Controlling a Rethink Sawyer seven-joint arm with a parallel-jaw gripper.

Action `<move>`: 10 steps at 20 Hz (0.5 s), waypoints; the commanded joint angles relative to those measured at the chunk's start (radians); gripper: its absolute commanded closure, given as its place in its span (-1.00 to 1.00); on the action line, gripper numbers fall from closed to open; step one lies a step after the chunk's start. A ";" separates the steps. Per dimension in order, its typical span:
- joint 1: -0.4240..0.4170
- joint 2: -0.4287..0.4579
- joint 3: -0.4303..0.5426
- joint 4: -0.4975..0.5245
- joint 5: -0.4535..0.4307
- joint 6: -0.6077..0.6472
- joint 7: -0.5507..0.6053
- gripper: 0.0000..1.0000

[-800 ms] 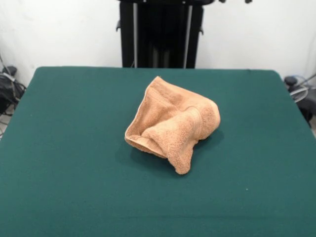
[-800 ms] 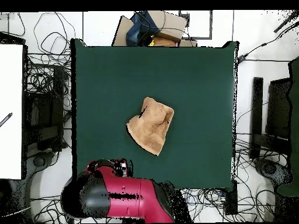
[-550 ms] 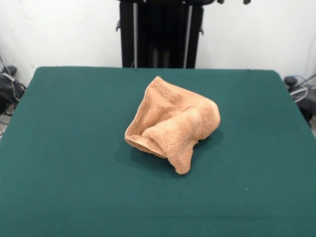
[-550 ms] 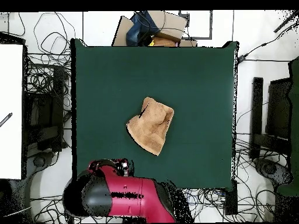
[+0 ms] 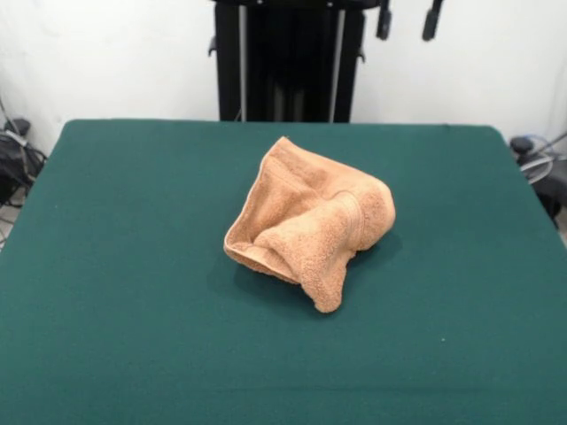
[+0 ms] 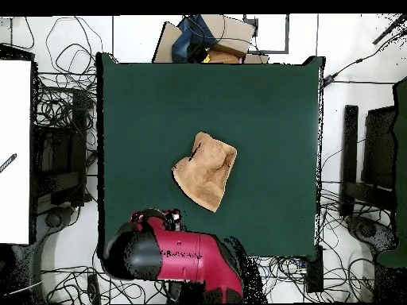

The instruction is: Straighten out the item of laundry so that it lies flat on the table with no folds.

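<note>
While the towel [image 5: 310,221] sits crumpled near the middle of the desk [image 5: 133,266], the tool [image 5: 407,19] hangs apart-fingered and empty above the far edge; approach step, so next it must descend onto a free corner.

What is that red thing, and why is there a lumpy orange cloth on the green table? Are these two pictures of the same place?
Yes, both show the same place. One camera looks across the table; the other looks straight down from above. The red thing is a robot arm, seen from above at the table's edge. Its gripper, the part that grabs, shows as two dark tips at the top of the front picture, with the jaws apart and holding nothing. The cloth is a small towel, lying crumpled and folded over itself near the middle of the table. Nothing is touching it. The robot's job is to spread it out flat, and that is not yet done.
</note>
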 commanded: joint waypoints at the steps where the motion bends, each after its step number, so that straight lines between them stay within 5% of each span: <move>1: -0.010 0.153 0.037 0.019 -0.031 -0.130 0.163 -1.00; 10: -0.039 0.227 0.050 -0.004 -0.026 -0.191 0.139 -1.00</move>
